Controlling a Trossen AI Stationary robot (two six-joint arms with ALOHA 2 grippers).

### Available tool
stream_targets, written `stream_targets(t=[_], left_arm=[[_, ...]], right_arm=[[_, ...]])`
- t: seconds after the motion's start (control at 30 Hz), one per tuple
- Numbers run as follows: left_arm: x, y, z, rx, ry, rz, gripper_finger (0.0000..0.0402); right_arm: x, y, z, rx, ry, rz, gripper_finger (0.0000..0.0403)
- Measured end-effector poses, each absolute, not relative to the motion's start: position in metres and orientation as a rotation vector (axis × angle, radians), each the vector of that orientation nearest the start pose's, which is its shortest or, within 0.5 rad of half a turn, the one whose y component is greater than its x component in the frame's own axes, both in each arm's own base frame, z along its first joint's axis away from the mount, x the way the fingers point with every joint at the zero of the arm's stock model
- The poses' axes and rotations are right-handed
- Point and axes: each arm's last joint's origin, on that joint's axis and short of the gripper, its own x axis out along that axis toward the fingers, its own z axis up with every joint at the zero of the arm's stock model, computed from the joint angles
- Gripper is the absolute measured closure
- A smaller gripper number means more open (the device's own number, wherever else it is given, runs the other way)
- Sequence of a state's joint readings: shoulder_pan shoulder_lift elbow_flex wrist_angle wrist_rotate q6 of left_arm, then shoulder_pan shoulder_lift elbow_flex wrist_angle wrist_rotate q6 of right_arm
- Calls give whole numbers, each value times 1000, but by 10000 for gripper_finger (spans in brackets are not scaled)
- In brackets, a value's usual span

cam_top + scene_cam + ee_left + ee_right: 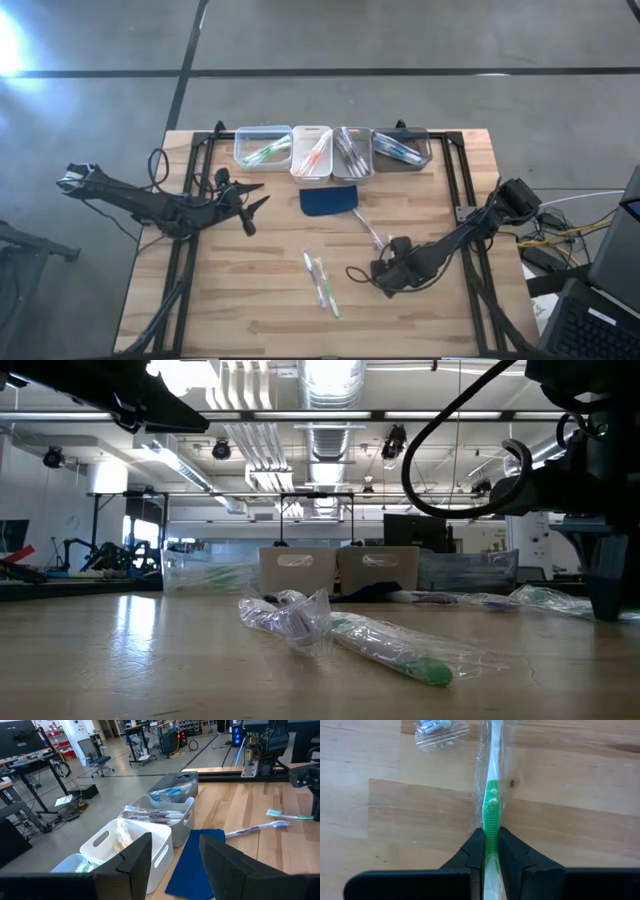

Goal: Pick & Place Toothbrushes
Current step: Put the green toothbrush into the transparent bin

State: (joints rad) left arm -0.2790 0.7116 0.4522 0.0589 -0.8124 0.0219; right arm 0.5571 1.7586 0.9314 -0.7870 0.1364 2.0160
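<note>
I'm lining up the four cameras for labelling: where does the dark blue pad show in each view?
High view: dark blue pad at table centre, just in front of the white bin.
Low view: probably the thin dark strip at mid-distance, by the white bin.
Left wrist view: lower centre, beside the white bin.
Right wrist view: not in it.
Shared landmark: the white bin.
</note>
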Motion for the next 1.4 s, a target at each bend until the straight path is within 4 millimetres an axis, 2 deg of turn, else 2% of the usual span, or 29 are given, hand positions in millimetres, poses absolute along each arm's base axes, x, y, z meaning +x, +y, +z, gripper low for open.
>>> stream_targets(t=[0.23,0.33,0.53,0.8,1.03,1.23,1.4], left_arm=[[158,-23,254,127,179,530,229],[158,-23,254,123,178,530,229],[158,-24,246,111,195,521,229],[158,-23,241,120,209,533,229],[158,-23,241,130,210,533,229],[158,-23,241,174,222,528,229],[158,-23,242,199,223,525,229]], right_arm=[[220,135,141,955,1155,-1221,378],[215,134,154,911,1152,-1245,378],[218,138,177,829,1097,-1240,379],[234,151,218,627,881,-1044,379],[242,172,252,293,670,-803,386],[245,189,265,148,505,-698,397],[247,194,266,85,425,-682,397]])
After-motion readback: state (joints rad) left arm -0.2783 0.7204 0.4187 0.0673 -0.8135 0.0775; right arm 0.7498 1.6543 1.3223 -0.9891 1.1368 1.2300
